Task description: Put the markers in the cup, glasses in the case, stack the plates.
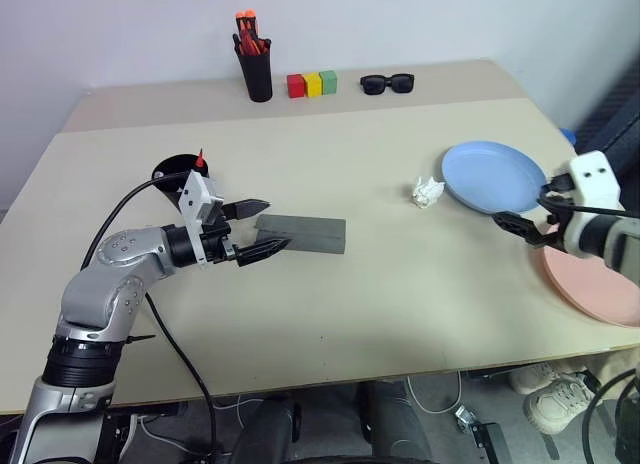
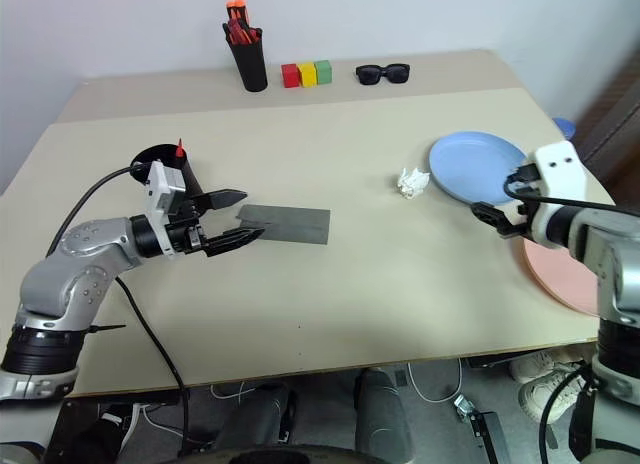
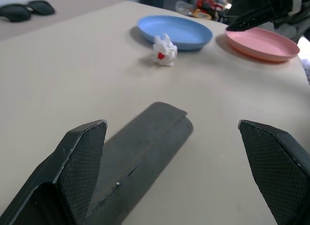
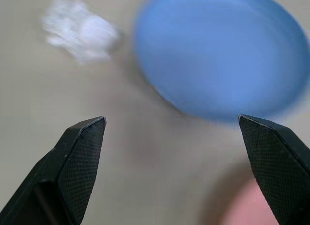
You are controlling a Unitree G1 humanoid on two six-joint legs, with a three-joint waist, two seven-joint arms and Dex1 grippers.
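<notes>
The grey case [image 1: 303,234] lies closed on the table, left of centre; the glasses are at the back. My left gripper [image 1: 274,224] is open and level, its fingertips straddling the case's left end [image 3: 140,157]. Behind it stands the black cup [image 1: 176,173], from which a marker's red tip [image 1: 200,160] sticks up. The light blue plate [image 1: 493,176] lies at the right and the pink plate [image 1: 590,284] just in front of it at the table's edge, side by side. My right gripper [image 2: 503,198] hangs open and empty above the gap between the two plates.
A small white crumpled thing [image 1: 428,192] lies just left of the blue plate. Along the back stand a black pen pot with red-orange pens [image 1: 255,64], three coloured blocks [image 1: 312,84] and black sunglasses [image 1: 387,83]. Bare tabletop stretches across the centre and front.
</notes>
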